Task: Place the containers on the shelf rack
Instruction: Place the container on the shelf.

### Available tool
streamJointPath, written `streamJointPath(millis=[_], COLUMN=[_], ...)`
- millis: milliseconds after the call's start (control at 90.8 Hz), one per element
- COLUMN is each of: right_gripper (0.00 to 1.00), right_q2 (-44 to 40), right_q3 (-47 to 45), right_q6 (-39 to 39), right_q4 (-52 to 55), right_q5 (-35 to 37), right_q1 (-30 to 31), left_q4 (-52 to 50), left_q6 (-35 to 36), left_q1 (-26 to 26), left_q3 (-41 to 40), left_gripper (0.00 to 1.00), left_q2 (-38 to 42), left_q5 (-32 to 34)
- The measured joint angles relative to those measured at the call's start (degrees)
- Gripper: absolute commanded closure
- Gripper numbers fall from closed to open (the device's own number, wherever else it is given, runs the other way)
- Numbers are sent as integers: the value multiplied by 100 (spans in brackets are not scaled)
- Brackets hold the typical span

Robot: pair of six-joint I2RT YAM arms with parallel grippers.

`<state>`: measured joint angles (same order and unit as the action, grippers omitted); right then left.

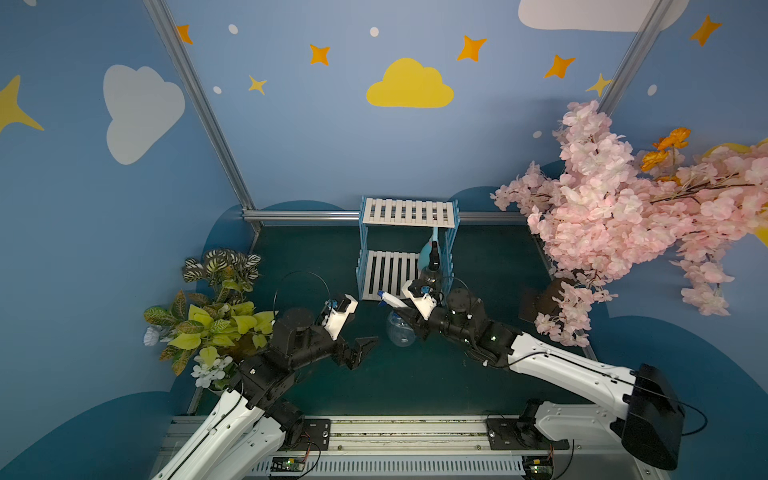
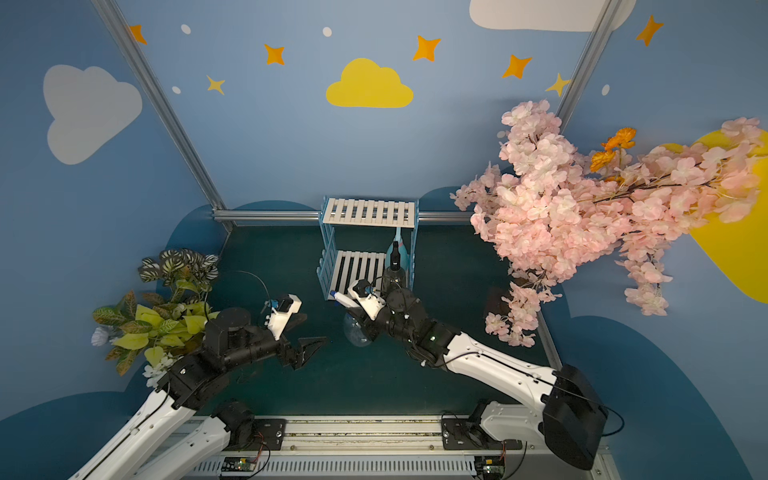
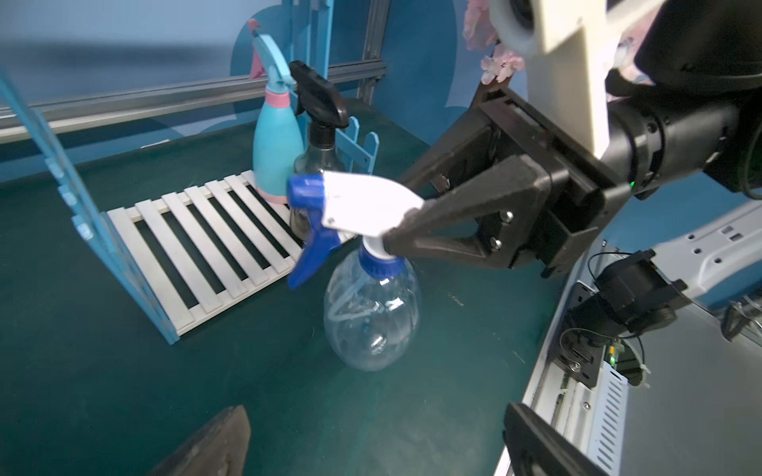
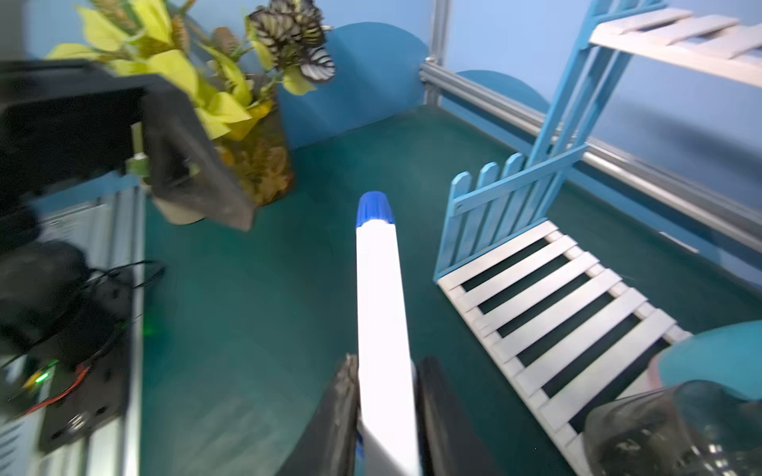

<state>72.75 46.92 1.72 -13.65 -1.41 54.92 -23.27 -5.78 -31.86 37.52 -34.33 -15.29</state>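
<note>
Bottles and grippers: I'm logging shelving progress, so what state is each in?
clear bottle: gripped at its neck, in front of the shelf rack, not on it.
light-blue bottle: upright on the rack's lower tier.
dark bottle: upright on the lower tier, beside it.
right gripper: shut on clear bottle.
left gripper: open, holding nothing.

Most slats of the lower shelf (image 3: pixel 198 235) in the blue-and-white rack (image 1: pixel 361 257) lie bare. Only the end toward the right arm is taken, by a light-blue bottle (image 3: pixel 276 160) and a dark bottle (image 3: pixel 319 152) standing together. The top shelf (image 1: pixel 409 212) is bare. Just before the rack's front edge, the right hand (image 3: pixel 396 237), clamped on the spray head of a clear bottle (image 3: pixel 371 309), blocks that side. Open green table (image 1: pixel 436 382) lies between the arms. The left hand (image 2: pixel 305 331), jaws wide, hangs near the clear bottle, apart from it. A leafy plant (image 1: pixel 216 316) and pink blossoms (image 1: pixel 615 216) hem the table's sides.
</note>
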Motion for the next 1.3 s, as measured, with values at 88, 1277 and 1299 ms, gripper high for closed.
streamJointPath(millis=[88,1277,1299], right_gripper=[100,100,100], right_q2=[608,4640,4662], right_q3=[367,2898,2914], right_q6=[-50,140,122], right_q4=[-332,-2957,-2959], right_q5=[588,2643,2645], right_q1=[20,-573,-584], left_q4=[24,109,109], left_q6=[-109,-155,-155], left_q1=[-2,4,4], left_q3=[-212,-282,-282], left_gripper=[0,0,0], left_q2=[199,254,251], left_q5=[201,452,452])
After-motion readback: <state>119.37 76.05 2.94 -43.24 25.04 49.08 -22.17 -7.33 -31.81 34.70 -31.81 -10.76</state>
